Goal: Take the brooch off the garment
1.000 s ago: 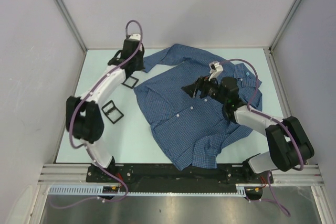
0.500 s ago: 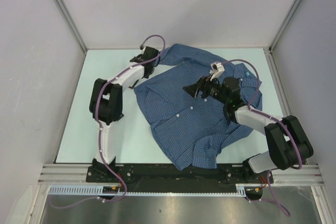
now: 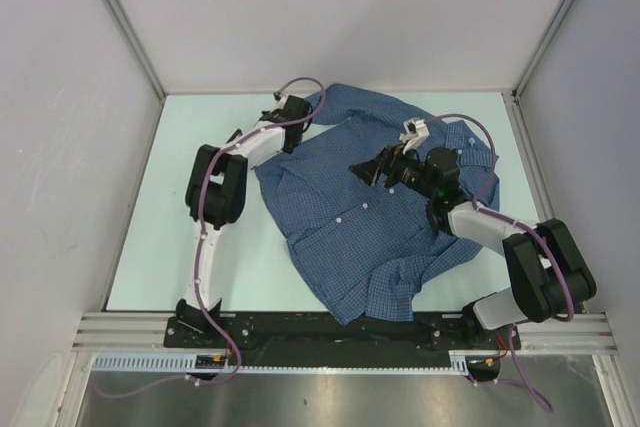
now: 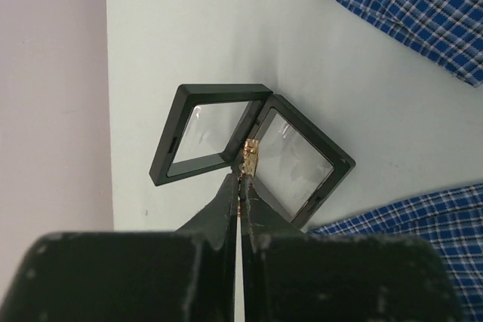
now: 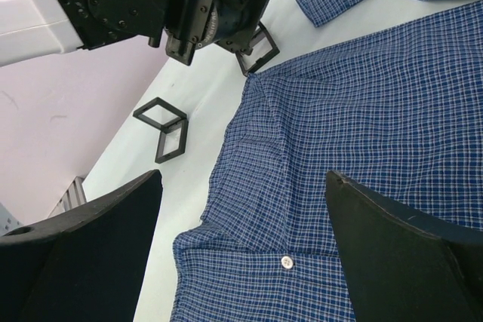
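Far left, top view: the white left arm (image 3: 215,187) lies across the pale green table (image 3: 150,197) and covers the ground under it, so nothing beneath the arm can be made out there.

Left wrist view: the left gripper (image 4: 241,180) has its fingers pressed together, clamped on a small gold-coloured brooch (image 4: 250,154) at the very tips. The brooch is tiny and partly hidden by the fingers, so its shape cannot be made out. It sits clear of the cloth, in front of the hinge of an open black-framed display case with clear film panes (image 4: 302,157). Whether it touches the case cannot be told. Only two corners of checked cloth show, cut off at the top right and bottom right edges.

Right wrist view: a second open black frame case (image 5: 162,130) stands on the table, left of the cloth and apart from it. The first case is half hidden under the left gripper at the top of that view.

Centre to right: a blue fine-checked long-sleeved button-up shirt (image 3: 370,217) lies spread on the table, one sleeve reaching to the left gripper. The right gripper (image 5: 243,186) is above its chest, fingers (image 5: 83,262) spread wide apart and holding nothing. One white button (image 5: 286,262) shows between them. The shirt runs out of that view at the right and the bottom.

Far right: a small teal patch (image 3: 468,139) at the collar, too small to read.
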`<state>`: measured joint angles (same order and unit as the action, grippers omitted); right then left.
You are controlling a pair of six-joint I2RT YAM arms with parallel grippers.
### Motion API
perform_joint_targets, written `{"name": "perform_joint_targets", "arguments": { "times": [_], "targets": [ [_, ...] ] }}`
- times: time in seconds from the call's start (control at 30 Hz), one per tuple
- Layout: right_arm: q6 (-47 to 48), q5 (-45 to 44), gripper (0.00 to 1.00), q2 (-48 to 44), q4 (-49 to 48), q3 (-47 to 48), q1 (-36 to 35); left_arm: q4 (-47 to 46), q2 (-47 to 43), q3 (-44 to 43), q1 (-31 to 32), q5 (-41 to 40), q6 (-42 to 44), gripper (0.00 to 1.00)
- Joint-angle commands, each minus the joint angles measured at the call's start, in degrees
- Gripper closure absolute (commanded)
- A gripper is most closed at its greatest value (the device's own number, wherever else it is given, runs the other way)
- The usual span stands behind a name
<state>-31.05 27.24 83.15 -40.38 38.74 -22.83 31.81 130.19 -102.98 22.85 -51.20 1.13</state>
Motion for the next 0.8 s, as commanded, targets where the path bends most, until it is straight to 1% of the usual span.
{"name": "perform_joint_targets", "arguments": {
  "times": [0.0, 0.33, 0.5, 0.77],
  "targets": [
    [-0.5, 0.8, 0.07, 0.3, -3.7, -0.3, 0.3, -3.2, 0.2, -1.9, -0.1, -4.6, 3.6, 1.0],
    [-1.4, 1.7, 0.06, 1.0, -4.6, -0.2, 0.9, -4.7, 3.2, -2.7, -0.2, -6.9, 6.4, 1.0],
    [-1.9, 2.3, 0.02, 1.4, -5.5, -0.3, 0.8, -6.1, 4.3, -2.6, -0.3, -7.9, 7.6, 1.0],
    [-2.5, 3.2, 0.01, 2.3, -6.5, -0.4, 1.0, -8.1, 4.5, -2.2, -0.6, -9.2, 9.2, 1.0]
  ]
}}
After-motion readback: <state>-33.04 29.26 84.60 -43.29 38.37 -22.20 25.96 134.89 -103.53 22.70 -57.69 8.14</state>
